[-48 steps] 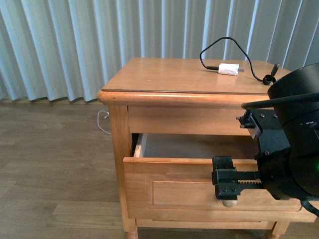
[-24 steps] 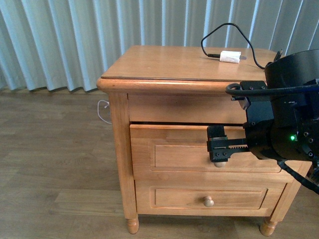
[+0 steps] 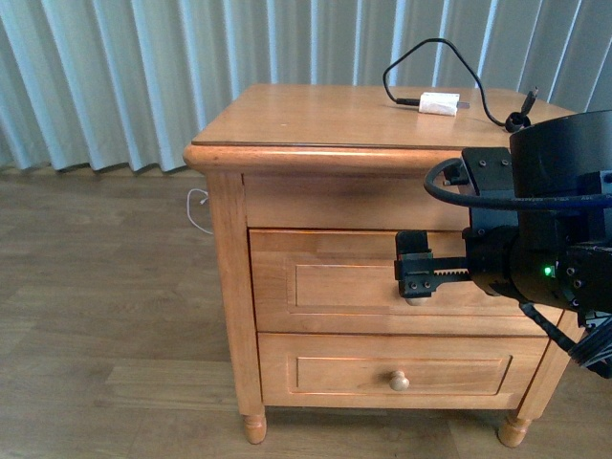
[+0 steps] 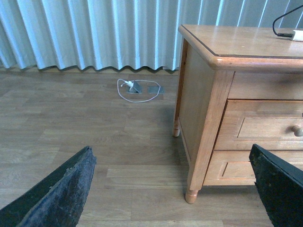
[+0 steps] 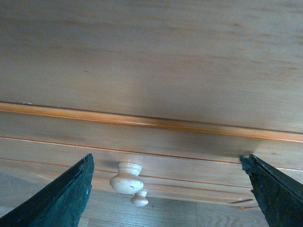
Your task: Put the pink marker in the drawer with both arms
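Observation:
The pink marker is out of view in every frame. The drawer (image 3: pixel 325 287), the upper one of the light-wood nightstand, sits shut and flush with the front. My right gripper (image 3: pixel 418 273) is open just in front of that panel, covering its knob in the front view. In the right wrist view the right gripper (image 5: pixel 166 161) has its black fingers (image 5: pixel 71 194) wide apart, with the round wooden knob (image 5: pixel 126 178) between them but touching neither. My left gripper (image 4: pixel 171 156) is open over the floor, off the nightstand's left corner, holding nothing. From there the drawer (image 4: pixel 265 127) shows its front and knob at the right edge.
A white charger plug (image 3: pixel 439 104) with a black cable lies at the back right of the nightstand top (image 3: pixel 325 124). Below is a second drawer with its knob (image 3: pixel 399 381). A white cord and floor socket (image 4: pixel 137 90) lie by the curtain. A nightstand leg (image 4: pixel 191 195) stands near the left gripper.
The upper drawer, pulled out a second ago, is now pushed fully shut. My right gripper travelled inward with the drawer front and stays open at the knob.

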Tool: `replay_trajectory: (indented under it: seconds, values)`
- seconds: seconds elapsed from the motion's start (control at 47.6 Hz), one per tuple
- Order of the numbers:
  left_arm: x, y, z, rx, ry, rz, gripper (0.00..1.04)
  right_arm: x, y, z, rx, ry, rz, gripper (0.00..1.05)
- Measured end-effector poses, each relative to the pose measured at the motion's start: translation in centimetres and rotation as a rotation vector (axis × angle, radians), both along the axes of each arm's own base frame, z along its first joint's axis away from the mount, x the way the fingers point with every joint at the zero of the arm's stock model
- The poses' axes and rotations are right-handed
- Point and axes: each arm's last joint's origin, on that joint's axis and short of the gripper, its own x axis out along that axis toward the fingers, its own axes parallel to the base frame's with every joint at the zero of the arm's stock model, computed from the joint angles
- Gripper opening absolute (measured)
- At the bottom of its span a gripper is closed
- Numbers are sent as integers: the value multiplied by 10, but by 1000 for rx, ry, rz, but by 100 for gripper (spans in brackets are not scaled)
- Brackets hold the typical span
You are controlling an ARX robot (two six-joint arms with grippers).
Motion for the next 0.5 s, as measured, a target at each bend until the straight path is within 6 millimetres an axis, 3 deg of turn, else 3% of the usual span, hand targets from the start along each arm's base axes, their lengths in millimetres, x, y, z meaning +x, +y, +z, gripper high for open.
replay_trajectory:
  seconds: [0.504]
  values:
    - [0, 0, 0, 0, 0, 0, 99, -4, -5, -1, 8, -24, -20, 96]
